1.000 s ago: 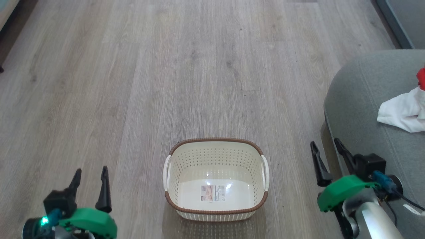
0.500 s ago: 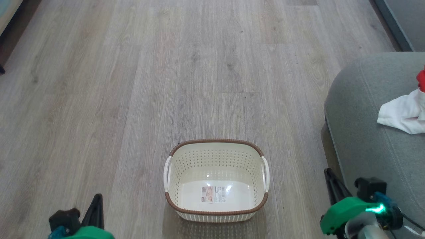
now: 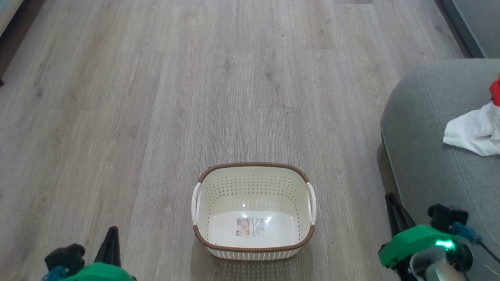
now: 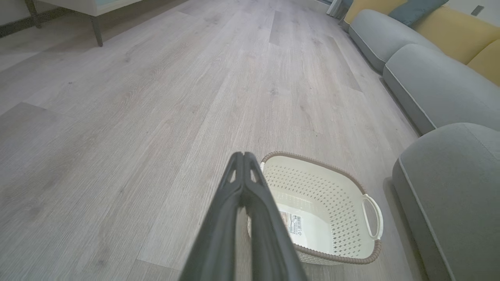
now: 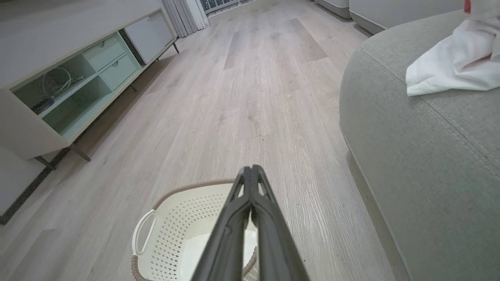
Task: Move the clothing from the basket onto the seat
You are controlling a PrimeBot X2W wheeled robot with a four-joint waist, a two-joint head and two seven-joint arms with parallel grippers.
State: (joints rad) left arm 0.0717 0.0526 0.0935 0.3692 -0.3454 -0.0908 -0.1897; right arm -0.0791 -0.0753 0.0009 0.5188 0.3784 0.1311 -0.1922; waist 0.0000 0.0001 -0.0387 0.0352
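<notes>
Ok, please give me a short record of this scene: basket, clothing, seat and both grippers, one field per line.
basket: on the floor, holding only its label
seat: grey-green cushion, right of the basket
clothing: white and red fabric, lying on the seat
left gripper: shut, empty
right gripper: shut, empty, near the seat's edge
task: looks finished

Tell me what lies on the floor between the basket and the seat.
The head view shows bare wooden floor between basket and seat; the shut right gripper hangs near the seat's edge.
</notes>
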